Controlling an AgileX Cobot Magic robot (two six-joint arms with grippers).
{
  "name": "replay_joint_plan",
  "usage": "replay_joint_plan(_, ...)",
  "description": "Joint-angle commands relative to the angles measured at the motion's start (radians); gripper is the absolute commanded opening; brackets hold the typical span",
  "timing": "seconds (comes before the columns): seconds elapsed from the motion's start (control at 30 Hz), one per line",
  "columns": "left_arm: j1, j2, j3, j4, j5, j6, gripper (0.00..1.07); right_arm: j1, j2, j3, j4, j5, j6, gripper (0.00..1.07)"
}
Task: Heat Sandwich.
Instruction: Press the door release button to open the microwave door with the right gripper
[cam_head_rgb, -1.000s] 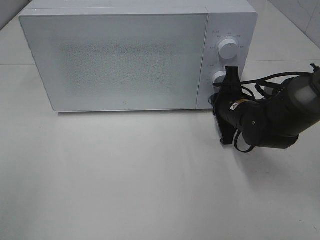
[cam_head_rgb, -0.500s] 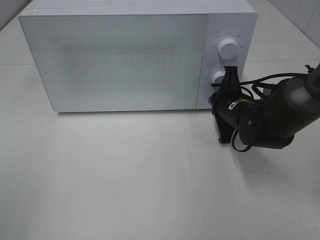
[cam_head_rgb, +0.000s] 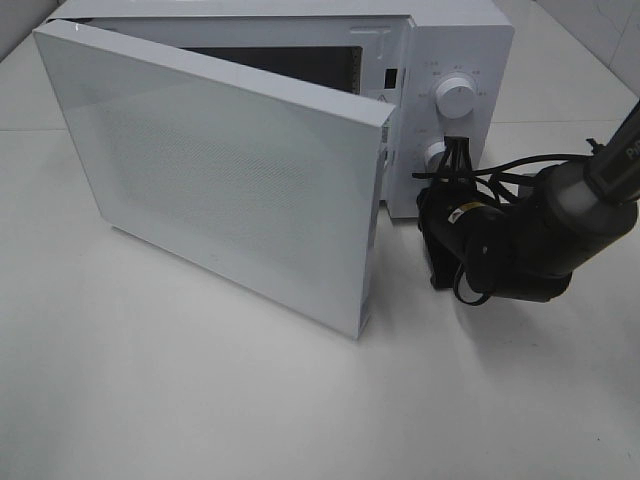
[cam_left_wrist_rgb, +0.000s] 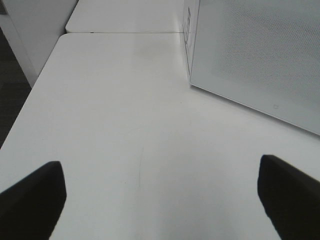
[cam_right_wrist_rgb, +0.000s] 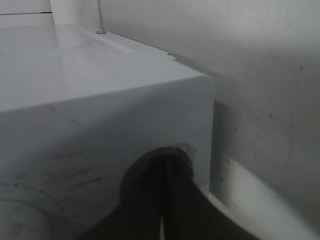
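Observation:
The sandwich is out of view in every frame. The white microwave (cam_head_rgb: 445, 45) stands at the back of the table, its door (cam_head_rgb: 220, 170) swung partly open on its left hinge, showing a dark strip of the inside (cam_head_rgb: 280, 62). My right gripper (cam_head_rgb: 450, 152) is shut, its tips against the lower knob (cam_head_rgb: 436, 153) of the control panel. In the right wrist view the shut right gripper (cam_right_wrist_rgb: 162, 170) presses into a round recess on the microwave's front (cam_right_wrist_rgb: 100, 105). My left gripper (cam_left_wrist_rgb: 160, 167) is open over bare table, holding nothing, with the door (cam_left_wrist_rgb: 260, 55) ahead of it.
The open door sticks out over the table's middle. An upper knob (cam_head_rgb: 456, 97) sits above the pressed one. Black cables (cam_head_rgb: 520, 165) trail from the right arm. The white table (cam_head_rgb: 200, 400) spreads in front; its edge (cam_left_wrist_rgb: 35, 95) drops off beside the left gripper.
The microwave door was closed in both earlier frames and now stands swung open towards the front. The right gripper has stayed at the lower knob, shifting slightly.

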Motion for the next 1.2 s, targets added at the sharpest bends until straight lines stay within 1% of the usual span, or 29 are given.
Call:
replay_joint_plan(0.03, 0.003, -0.022, 0.003, -0.008, -0.005, -0.007, 0.98, -0.022, 0.007, -0.086, -0.042, -0.230, -0.001, 0.01)
replay_joint_plan(0.53, 0.003, -0.022, 0.003, -0.008, -0.005, -0.007, 0.98, -0.022, 0.007, -0.086, -0.069, -0.219, 0.005, 0.00)
replay_joint_plan(0.63, 0.003, -0.022, 0.003, -0.008, -0.005, -0.007, 0.98, -0.022, -0.003, -0.086, -0.073, -0.164, 0.005, 0.00)
replay_joint_plan(0.83, 0.003, -0.022, 0.003, -0.008, -0.005, -0.007, 0.98, -0.022, -0.004, -0.085, -0.088, -0.144, 0.003, 0.00)
replay_joint_plan(1.1, 0.003, -0.022, 0.003, -0.008, -0.005, -0.007, 0.98, -0.022, -0.028, -0.022, -0.088, -0.118, -0.005, 0.01)
replay_joint_plan(1.2, 0.003, -0.022, 0.003, -0.008, -0.005, -0.007, 0.98, -0.022, -0.054, 0.038, -0.093, -0.115, -0.005, 0.01)
